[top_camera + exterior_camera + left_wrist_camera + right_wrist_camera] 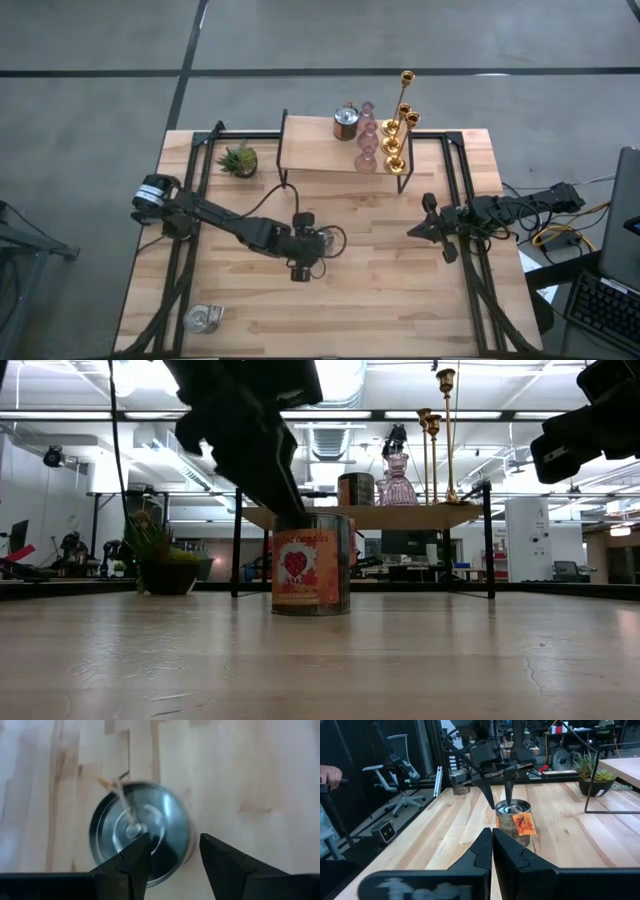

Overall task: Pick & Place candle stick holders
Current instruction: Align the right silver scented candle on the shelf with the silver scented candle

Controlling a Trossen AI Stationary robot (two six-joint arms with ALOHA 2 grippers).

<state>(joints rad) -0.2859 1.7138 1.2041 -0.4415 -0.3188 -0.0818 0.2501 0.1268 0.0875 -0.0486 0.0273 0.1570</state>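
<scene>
A metal candle tin point(311, 565) with an orange label and a paper tag stands upright on its base at the table's middle. My left gripper point(175, 855) hangs just over it, open and pointing steeply down. One finger point(132, 862) is over the tin's inside and the other point(225, 865) is outside its wall, with a gap on both sides. Gold candle stick holders point(400, 125) and pink glass ones point(367, 140) stand on the raised shelf point(315, 152). A silvery glass cup point(203, 318) sits near the front left corner. My right gripper point(492, 840) waits shut at the table's right.
A second tin point(346, 122) stands on the shelf beside the pink holders. A spiky green potted plant point(240, 158) is at the back left. The shelf's black legs point(405, 180) come down onto the table. A person's hand point(327, 775) shows beyond the table's edge.
</scene>
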